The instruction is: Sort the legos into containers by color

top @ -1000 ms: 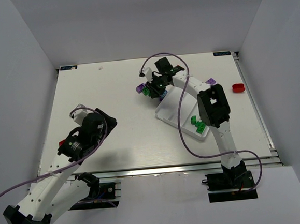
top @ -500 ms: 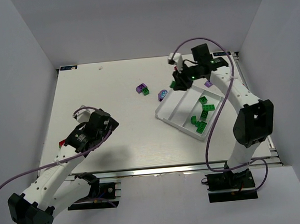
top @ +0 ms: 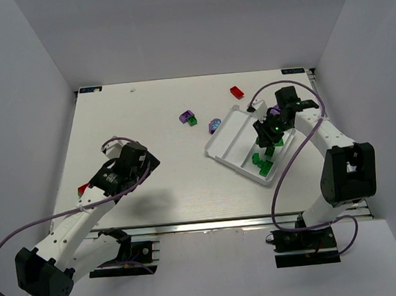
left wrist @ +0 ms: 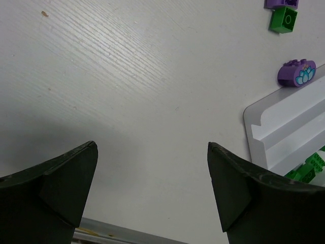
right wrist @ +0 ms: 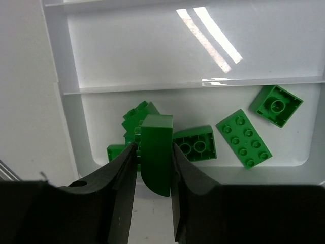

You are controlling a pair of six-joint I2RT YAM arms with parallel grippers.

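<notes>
While the sorting seemingly stood about midway: left gripper (left wrist: 152, 150), nearest, spread wide and empty over the counter (left wrist: 127, 76), with a red brick (top: 83, 189) beside its arm. Tray (top: 226, 137): the near-right compartment held several green bricks (top: 259, 162); the other two looked empty. Right gripper (right wrist: 154, 152), above that compartment, was clamped on a green piece (right wrist: 156, 175), not yet dropped. Beyond, loose: rounded purple brick (left wrist: 297, 72), purple-green pair (top: 188, 118), far red brick (top: 237, 91).
</notes>
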